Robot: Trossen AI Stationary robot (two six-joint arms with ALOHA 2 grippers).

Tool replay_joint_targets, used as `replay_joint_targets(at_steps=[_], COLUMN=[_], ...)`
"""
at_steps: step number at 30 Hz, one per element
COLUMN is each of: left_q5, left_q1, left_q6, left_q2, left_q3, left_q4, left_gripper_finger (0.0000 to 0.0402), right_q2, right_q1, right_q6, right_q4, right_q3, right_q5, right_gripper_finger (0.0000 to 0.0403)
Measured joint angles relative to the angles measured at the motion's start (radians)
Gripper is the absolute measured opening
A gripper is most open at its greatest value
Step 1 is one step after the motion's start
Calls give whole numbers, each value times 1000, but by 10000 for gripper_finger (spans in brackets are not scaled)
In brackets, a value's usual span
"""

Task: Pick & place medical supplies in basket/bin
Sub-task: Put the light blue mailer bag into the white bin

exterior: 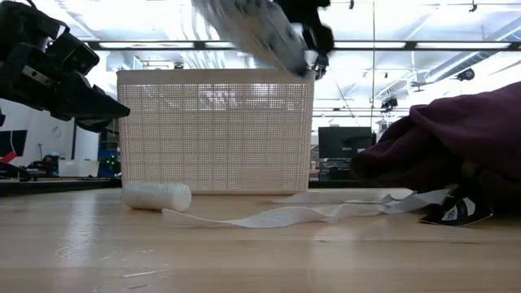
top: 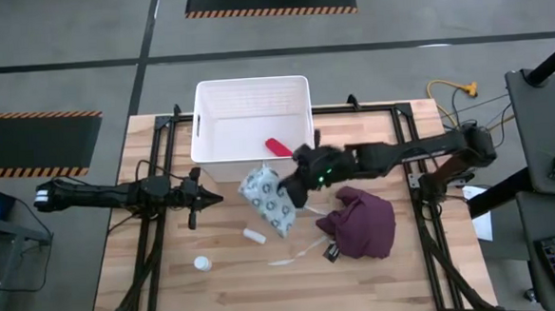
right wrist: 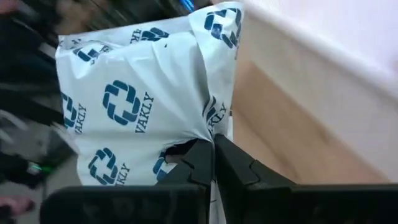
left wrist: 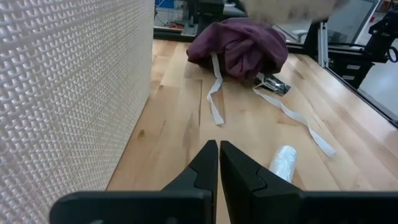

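The flat grey-green packet point(top: 268, 200) with rows of round blue marks hangs in my right gripper point(top: 295, 189), lifted in front of the white ribbed tub point(top: 252, 119); the low view shows the packet point(exterior: 260, 28) high above the table. The red roll point(top: 277, 147) lies inside the tub. The short white cylinder point(top: 254, 236) lies on its side on the table, and the small white round piece point(top: 201, 263) rests nearer the near edge. My left gripper point(top: 207, 199) is shut and empty, beside the tub's near left corner. My right gripper pinches the packet between its two fingers at a gathered crease near the packet's edge point(right wrist: 208, 132), coming in about level from the table's right side. The packet point(right wrist: 143, 99) is lifted clear of the table and spreads out beyond the fingertips.
A crumpled maroon cloth point(top: 362, 222) lies right of centre, with a white strip point(top: 297, 254) trailing from it toward the cylinder and a small dark tag point(top: 331, 252) at its near edge. The tub's wall point(left wrist: 74, 93) stands close beside my left gripper.
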Motion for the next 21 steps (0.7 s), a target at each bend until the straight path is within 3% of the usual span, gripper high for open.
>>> replay_joint_targets(at_steps=[8,21], left_q5=[0,0], left_q1=[0,-1], left_q6=[0,0], left_q2=[11,11], left_q3=[0,0], left_q4=[0,0], left_gripper_finger=[0,0], right_q2=[-43,92], right_q1=[-118,-407], right_q6=[-249,-627], right_q4=[90,79], right_q3=[116,211], right_q5=[34,32], right_gripper_finger=[8,8])
